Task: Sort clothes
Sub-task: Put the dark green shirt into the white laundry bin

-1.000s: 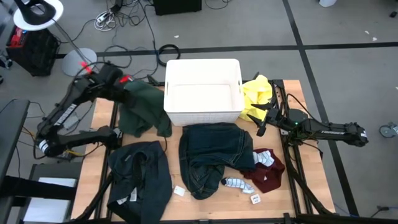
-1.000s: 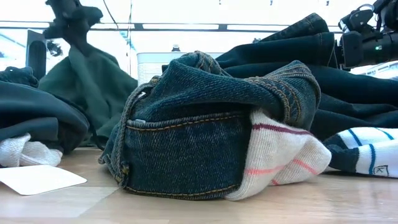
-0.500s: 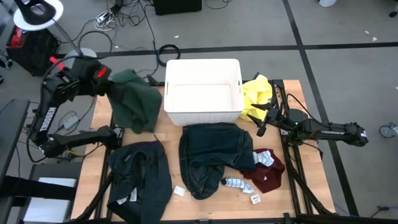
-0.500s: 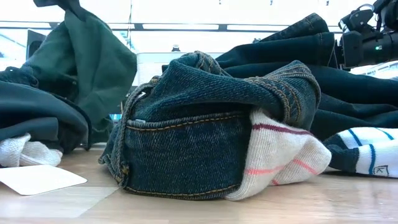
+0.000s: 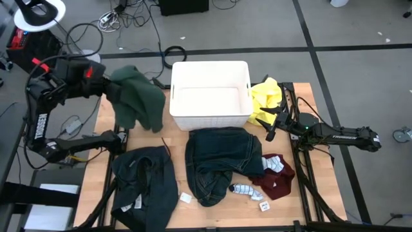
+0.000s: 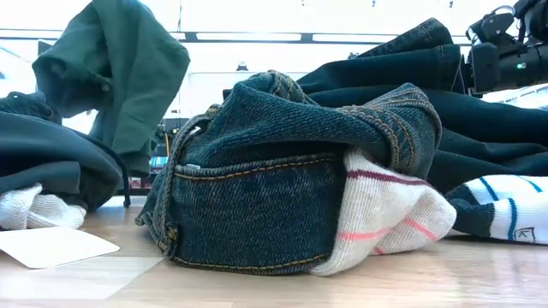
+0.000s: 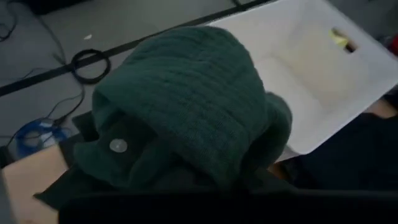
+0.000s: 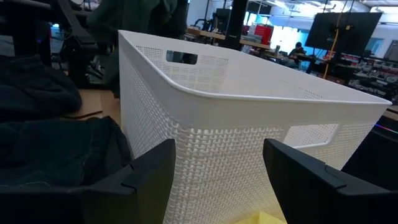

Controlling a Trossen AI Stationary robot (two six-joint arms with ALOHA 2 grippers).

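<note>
white bin (image 8: 249, 130) — ahead | right tool (image 8: 217, 168) — fingers apart | dark garment (image 8: 56, 149) beside bin

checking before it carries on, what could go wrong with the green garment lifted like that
1. The green garment hangs from the shut left pincer with long folds drooping; they might snag the white bin rim on the way over.
2. The grip looks bunched, so the fabric could slip and drop back onto the table.
</note>
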